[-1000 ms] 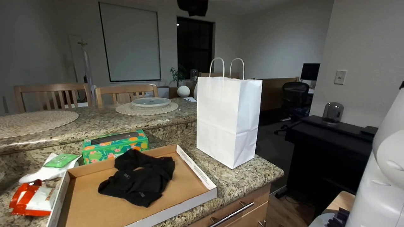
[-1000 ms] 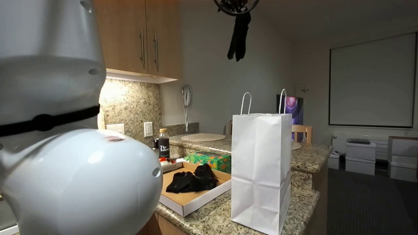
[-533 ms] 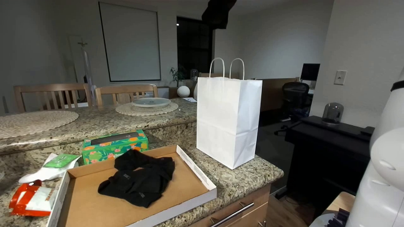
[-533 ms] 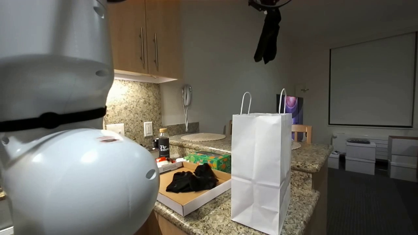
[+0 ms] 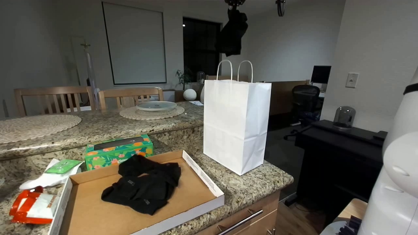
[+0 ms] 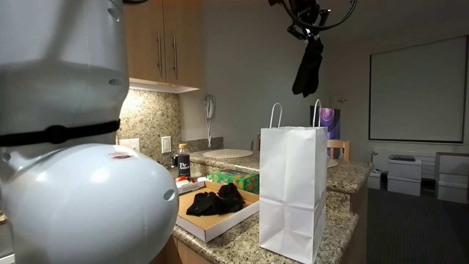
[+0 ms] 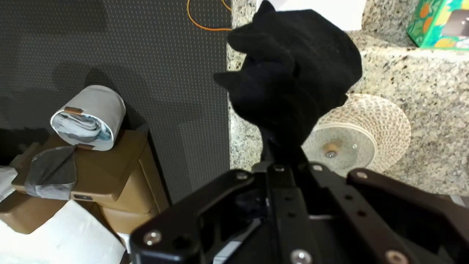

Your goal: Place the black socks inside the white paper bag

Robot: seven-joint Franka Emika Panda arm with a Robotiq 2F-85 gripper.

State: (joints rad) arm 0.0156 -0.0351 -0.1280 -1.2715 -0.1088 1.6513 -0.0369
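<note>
Tall and upright, the white paper bag [image 5: 228,120] [image 6: 289,183] stands on the counter with both loop handles raised. Black socks [image 5: 233,32] [image 6: 308,69] dangle in the air above the bag's handles in both exterior views, apart from them. My gripper [image 6: 311,36] is shut on their upper end. In the wrist view the held socks [image 7: 293,69] hang beyond the gripper [image 7: 282,161] and hide a small part of the bag [image 7: 351,16]. More black socks [image 5: 147,186] [image 6: 216,203] lie bunched in a shallow cardboard tray. The bag's inside is hidden.
Beside the bag lies the cardboard tray [image 5: 204,174], with a flowered green tissue box [image 5: 120,151] behind it. A raised counter ledge carries a round lidded dish [image 5: 156,105] on a woven mat. A dark bottle [image 6: 184,163] stands at the back.
The held socks have moved rightward in both exterior views and come down lower, closer to the bag's handles. More of the gripper now shows. Bag and tray have stayed put.
</note>
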